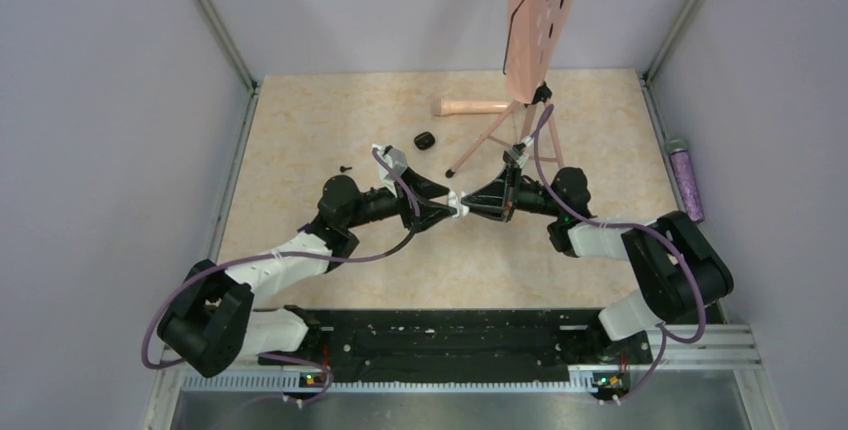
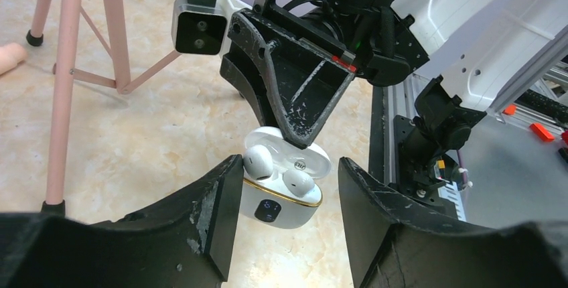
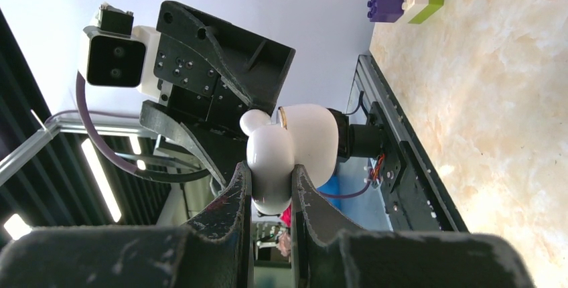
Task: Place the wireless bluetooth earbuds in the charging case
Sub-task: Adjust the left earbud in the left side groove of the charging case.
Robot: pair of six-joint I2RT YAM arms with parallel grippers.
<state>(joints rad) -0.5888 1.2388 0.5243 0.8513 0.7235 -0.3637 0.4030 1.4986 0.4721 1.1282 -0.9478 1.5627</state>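
Right gripper (image 3: 271,179) clenched on open lid of white charging case (image 2: 278,211), case held up off table (image 1: 300,120). Left gripper (image 2: 287,191) unclenched, jaws either side of case body. Two white earbuds (image 2: 258,163) seated in case.

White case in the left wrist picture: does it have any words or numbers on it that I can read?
Nothing on it can be read.
Round mark inside the lid of the white case: too small to read.
Dark screen on its front: blurred symbols, unreadable.
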